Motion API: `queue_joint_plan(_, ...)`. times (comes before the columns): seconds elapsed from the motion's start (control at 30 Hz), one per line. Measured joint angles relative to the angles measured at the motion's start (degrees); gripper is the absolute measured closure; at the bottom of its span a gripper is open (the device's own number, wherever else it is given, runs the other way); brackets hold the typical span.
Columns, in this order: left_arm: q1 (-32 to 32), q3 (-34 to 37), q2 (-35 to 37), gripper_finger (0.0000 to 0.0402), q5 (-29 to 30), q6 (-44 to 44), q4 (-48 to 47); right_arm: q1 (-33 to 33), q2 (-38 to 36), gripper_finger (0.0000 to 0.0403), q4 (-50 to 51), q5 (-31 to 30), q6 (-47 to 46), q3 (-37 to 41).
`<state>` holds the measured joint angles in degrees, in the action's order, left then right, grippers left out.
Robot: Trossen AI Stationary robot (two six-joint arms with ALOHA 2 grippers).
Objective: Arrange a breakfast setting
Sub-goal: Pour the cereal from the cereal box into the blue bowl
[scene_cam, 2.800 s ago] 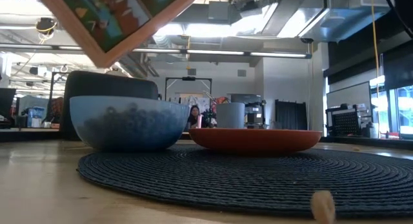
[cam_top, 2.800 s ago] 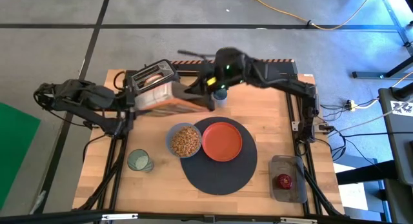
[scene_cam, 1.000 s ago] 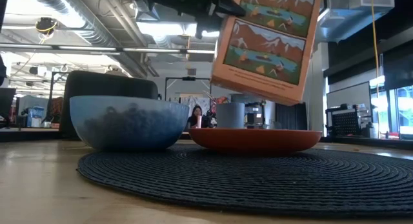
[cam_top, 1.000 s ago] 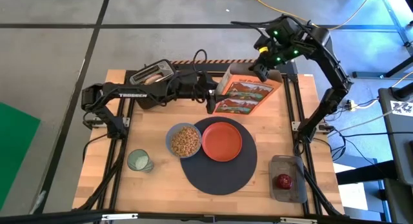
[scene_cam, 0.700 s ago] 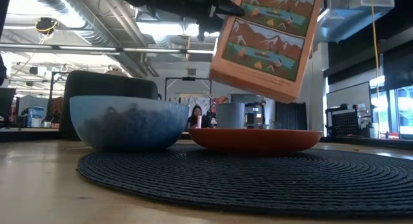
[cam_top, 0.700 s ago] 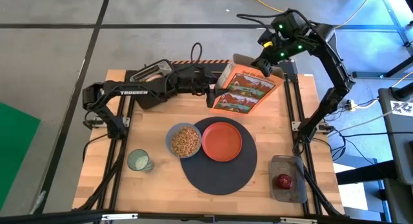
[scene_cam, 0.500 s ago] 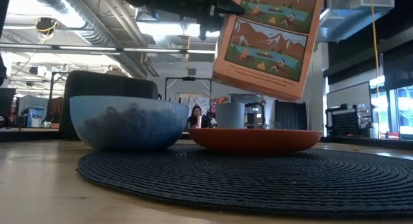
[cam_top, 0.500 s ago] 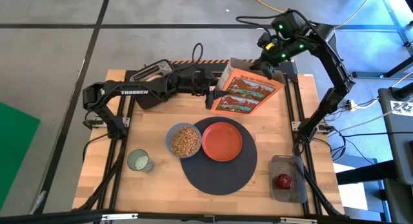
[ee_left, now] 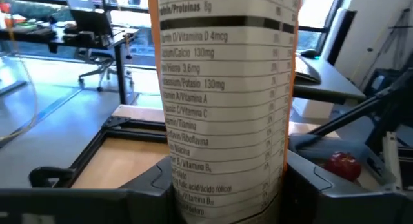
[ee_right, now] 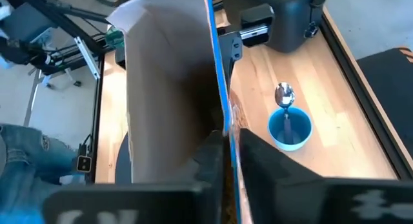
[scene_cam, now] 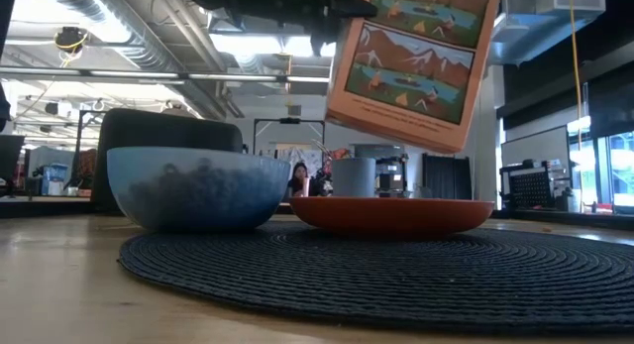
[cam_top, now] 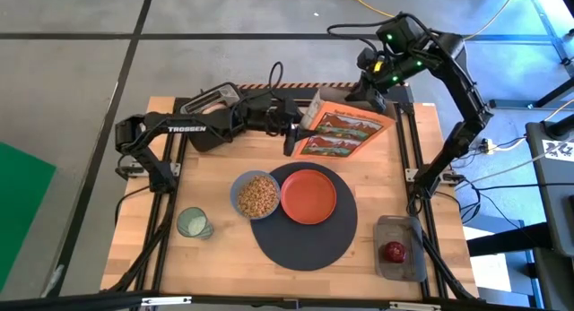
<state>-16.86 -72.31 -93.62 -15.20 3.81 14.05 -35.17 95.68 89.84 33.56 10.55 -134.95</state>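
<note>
The orange cereal box (cam_top: 345,132) hangs above the table's far middle, tilted, its open top toward the far right. It also shows in the low view (scene_cam: 416,66). My left gripper (cam_top: 291,136) is shut on its left side. My right gripper (cam_top: 366,94) is shut on its open top. The blue bowl (cam_top: 257,194), holding cereal, and the orange plate (cam_top: 309,196) rest on the dark round mat (cam_top: 305,235). A green glass cup (cam_top: 193,223) stands near left. The red apple (cam_top: 395,251) lies in a grey tray. A spoon (ee_right: 284,95) stands in a small blue cup (ee_right: 289,128). My left gripper pinches the box at its narrow nutrition-label side (ee_left: 226,140), one finger (ee_left: 158,182) on each broad face. The fingers come level from the table's left. The box is lifted clear of the table. My right gripper pinches one wall of the box's open top (ee_right: 219,114), one finger inside (ee_right: 210,153) and one outside. It comes from above, slanting down into the opening. The box hangs tilted below it.
The black toaster (cam_top: 211,103) stands at the far left under my left arm, a toast slice in its slot. The grey tray (cam_top: 401,266) sits at the near right corner. Bare wood lies left of the bowl and right of the mat.
Both grippers have kept their hold on the cereal box. The box has rocked a little and its lower edge has dropped slightly over the far side of the plate. My left gripper has moved right toward the table's middle.
</note>
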Motion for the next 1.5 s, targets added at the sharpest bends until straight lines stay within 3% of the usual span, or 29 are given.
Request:
queue_joint_plan(0.17, 0.6, 0.0, 0.0, 0.0249, -0.6, -1.3, 0.3, 5.3, 0.1, 0.0286, 0.1, -2.6, 2.8, 2.2)
queue_joint_plan(0.3, 1.1, 0.0, 0.0, 0.0252, -1.0, -1.4, 0.7, 9.6, 0.1, 0.0268, 0.0, -9.4, 3.9, 4.5)
queue_joint_plan(0.4, 1.7, 0.0, 0.0, 0.0252, -0.9, -1.4, 0.5, 11.6, 0.1, 0.0288, 0.2, -12.9, 3.6, 5.5)
queue_joint_plan(0.57, 2.5, 0.0, 0.0, 0.0252, -0.1, 2.1, 0.7, 12.5, 0.1, 0.0386, 0.3, -12.8, 2.7, 5.7)
queue_joint_plan(0.67, 2.9, 0.0, 0.1, 0.0245, 0.1, 3.4, 0.2, 12.7, 0.1, 0.0392, 0.2, -13.4, -1.1, 5.7)
queue_joint_plan(1.03, 6.1, -0.2, 1.8, 0.0141, 0.9, 5.2, -2.9, 12.7, -1.0, 0.0402, 0.2, -9.5, -4.8, 5.7)
queue_joint_plan(1.23, 7.6, -0.2, 1.9, 0.0076, 1.6, 6.9, -5.8, 12.8, -1.3, 0.0402, 0.2, -14.5, -7.1, 5.7)
queue_joint_plan(1.4, 7.9, -0.2, 1.9, 0.0046, 1.1, 9.4, -13.3, 12.7, -2.6, 0.0403, 0.2, -16.0, -7.6, 5.7)
queue_joint_plan(1.5, 7.9, -0.2, 2.5, 0.0041, 1.1, 11.0, -16.5, 12.7, -3.7, 0.0403, 0.2, -13.4, -8.1, 5.7)
